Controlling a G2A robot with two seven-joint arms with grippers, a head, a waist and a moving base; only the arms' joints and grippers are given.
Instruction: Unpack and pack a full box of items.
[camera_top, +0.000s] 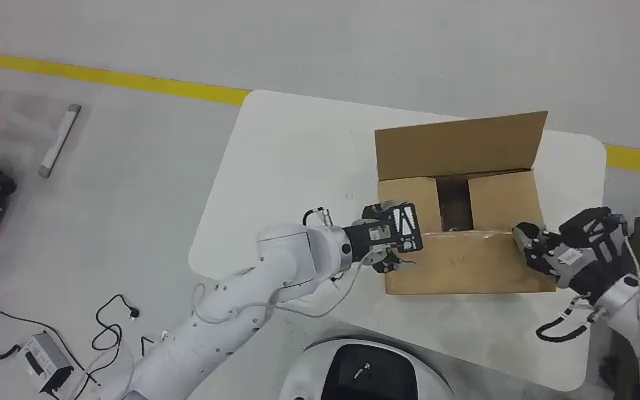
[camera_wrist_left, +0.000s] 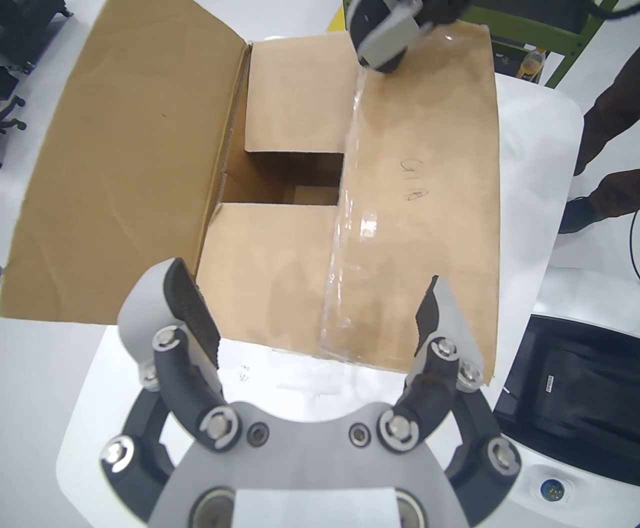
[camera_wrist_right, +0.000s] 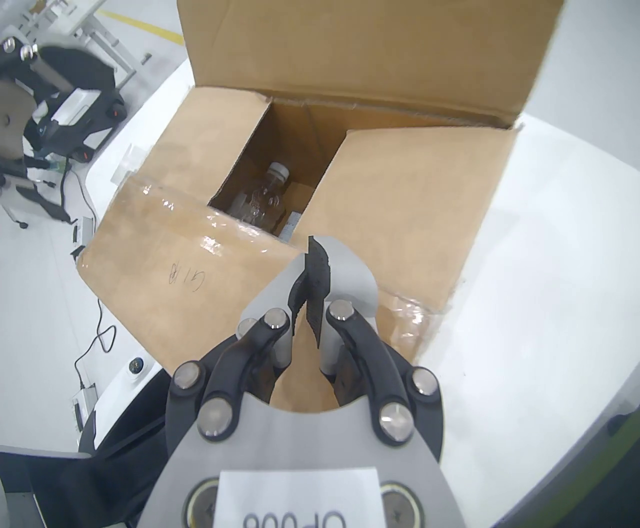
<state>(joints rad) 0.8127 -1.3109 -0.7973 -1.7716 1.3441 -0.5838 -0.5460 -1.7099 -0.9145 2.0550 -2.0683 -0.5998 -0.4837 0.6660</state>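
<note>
Right gripper (camera_wrist_right: 309, 265) is clenching over the near flap (camera_top: 470, 262) of the cardboard box (camera_top: 505, 200), its two fingers pressing together with nothing between them at the flap's right end. Left gripper (camera_wrist_left: 310, 300) is hanging released at the flap's left end, fingers spread wide and holding nothing; one fingertip is sitting just beside the flap's corner, and whether it is touching cannot be told.

The box is standing on the white table (camera_top: 300, 150), in its right half and closer to the far edge than to the near one, with its right end near the table's right edge. Its far flap (camera_top: 460, 148) is standing open and tilting back. The two side flaps (camera_top: 408, 200) are lying folded inward over the opening, leaving a gap between them. The near flap is stretching out toward the table's near edge, roughly level, carrying a strip of clear tape (camera_wrist_left: 350, 200) along its fold and some handwriting on its face.

Through the gap, a clear bottle (camera_wrist_right: 267, 192) with a pale cap is showing inside the box, with another small item beside it that is too hidden to name.

A yellow line (camera_top: 120, 80) is running across the floor beyond the table's far edge
</note>
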